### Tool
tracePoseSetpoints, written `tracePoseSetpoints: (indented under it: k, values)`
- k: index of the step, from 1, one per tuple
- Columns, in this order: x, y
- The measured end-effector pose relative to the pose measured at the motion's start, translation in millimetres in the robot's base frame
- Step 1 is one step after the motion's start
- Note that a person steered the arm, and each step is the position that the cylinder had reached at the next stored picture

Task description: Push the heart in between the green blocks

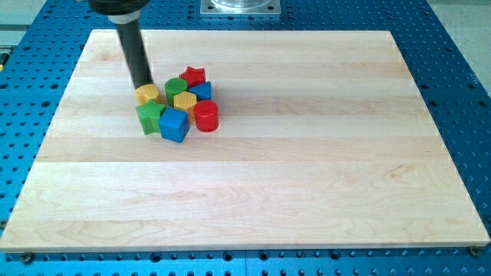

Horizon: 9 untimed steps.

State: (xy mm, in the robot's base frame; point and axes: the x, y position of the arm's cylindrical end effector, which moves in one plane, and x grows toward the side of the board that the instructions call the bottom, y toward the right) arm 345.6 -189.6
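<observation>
The yellow heart [147, 94] lies at the left of a tight cluster of blocks. A green cylinder [175, 87] stands just to its right, and a green star [149, 117] lies just below it. The heart touches or nearly touches both. My tip [143, 85] rests at the heart's upper edge, on its top-left side, and the dark rod rises from there toward the view's top left.
The cluster also holds a red star [193, 76], a blue block [202, 91], a yellow hexagon [185, 102], a blue cube [174, 124] and a red cylinder [205, 116]. The wooden board [307, 169] lies on a blue perforated table.
</observation>
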Motion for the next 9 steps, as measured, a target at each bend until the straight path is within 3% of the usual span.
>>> tracePoseSetpoints:
  k: [1,4,5,6,7,9]
  values:
    - [5,-17]
    - [33,17]
    - [22,4]
    - [-30,-10]
    - [-49,44]
    - [-28,84]
